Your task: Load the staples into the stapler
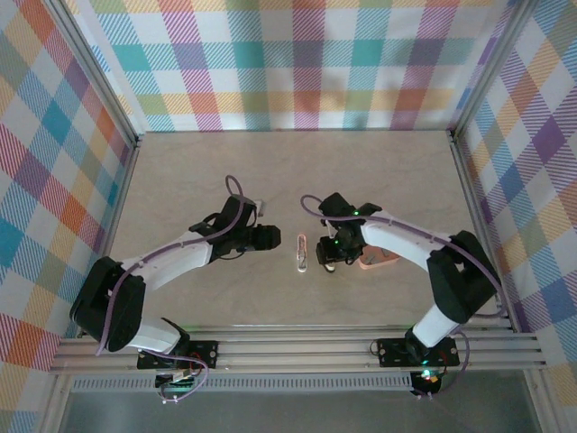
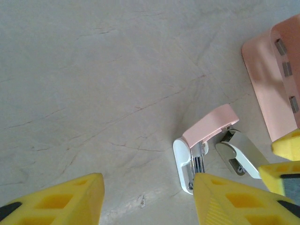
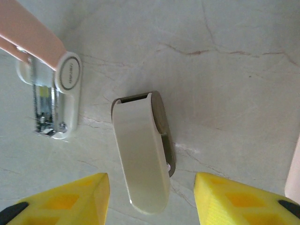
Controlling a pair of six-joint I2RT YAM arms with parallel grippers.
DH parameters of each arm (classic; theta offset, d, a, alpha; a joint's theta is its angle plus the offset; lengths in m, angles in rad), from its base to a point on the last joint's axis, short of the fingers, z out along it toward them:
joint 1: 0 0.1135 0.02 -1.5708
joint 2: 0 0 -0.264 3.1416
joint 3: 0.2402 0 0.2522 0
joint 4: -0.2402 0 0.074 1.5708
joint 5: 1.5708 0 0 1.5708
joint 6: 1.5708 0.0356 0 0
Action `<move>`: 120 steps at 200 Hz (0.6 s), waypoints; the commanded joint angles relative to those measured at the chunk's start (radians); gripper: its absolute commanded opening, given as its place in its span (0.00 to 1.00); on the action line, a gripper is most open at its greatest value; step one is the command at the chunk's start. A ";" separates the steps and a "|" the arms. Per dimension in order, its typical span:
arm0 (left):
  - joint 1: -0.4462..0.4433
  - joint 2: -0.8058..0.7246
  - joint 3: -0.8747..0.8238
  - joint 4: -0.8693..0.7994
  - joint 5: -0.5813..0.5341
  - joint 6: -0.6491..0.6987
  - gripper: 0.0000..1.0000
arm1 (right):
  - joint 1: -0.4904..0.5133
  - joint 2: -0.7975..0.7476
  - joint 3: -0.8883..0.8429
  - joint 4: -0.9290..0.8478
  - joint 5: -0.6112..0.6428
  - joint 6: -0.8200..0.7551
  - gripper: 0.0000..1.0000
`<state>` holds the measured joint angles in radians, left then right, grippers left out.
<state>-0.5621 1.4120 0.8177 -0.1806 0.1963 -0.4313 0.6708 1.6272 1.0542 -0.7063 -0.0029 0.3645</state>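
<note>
Centrally, the small pink mini stapler (image 1: 302, 253) lies hinged open on the tabletop (image 1: 180, 180) between left hand (image 2: 147, 187) and right hand (image 3: 151, 187), both spread and empty; grey metal staples (image 2: 287, 69) sit in the salmon tray (image 2: 262, 84) at right, probably needing a light, level pinch.

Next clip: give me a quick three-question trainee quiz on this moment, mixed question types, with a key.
1. True or false: the stapler lies shut flat on the table.
2. The loose grey staples sit: A) in the salmon tray; B) on the bare table; C) on top of the stapler.
3. Short answer: what lies on the table between the fingers of the right gripper?

Key: 1 false, its pink top is lifted. 2 A. 3 the pale oblong piece, which neither finger touches.
</note>
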 commanded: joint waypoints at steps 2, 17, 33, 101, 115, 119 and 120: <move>0.014 -0.034 -0.017 0.008 -0.017 -0.014 0.53 | 0.016 0.041 0.038 -0.033 0.014 -0.053 0.50; 0.016 -0.036 -0.018 0.004 -0.018 -0.013 0.53 | 0.019 0.062 0.040 -0.025 0.011 -0.055 0.46; 0.018 -0.036 -0.018 0.003 -0.014 -0.012 0.53 | 0.019 0.078 0.041 -0.017 0.010 -0.055 0.42; 0.019 -0.031 -0.012 0.003 -0.009 -0.005 0.53 | 0.020 0.093 0.065 -0.004 0.068 -0.003 0.24; 0.019 -0.034 -0.013 0.000 -0.011 -0.004 0.53 | 0.019 0.104 0.088 -0.009 0.105 0.012 0.23; 0.019 -0.035 -0.012 -0.001 -0.011 -0.003 0.53 | 0.019 0.107 0.096 -0.009 0.114 0.016 0.23; 0.019 -0.036 -0.011 -0.001 -0.011 -0.003 0.53 | 0.019 0.109 0.099 -0.009 0.116 0.018 0.23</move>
<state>-0.5533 1.4002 0.8082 -0.1802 0.1890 -0.4343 0.6868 1.7149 1.0954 -0.7052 0.0402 0.3431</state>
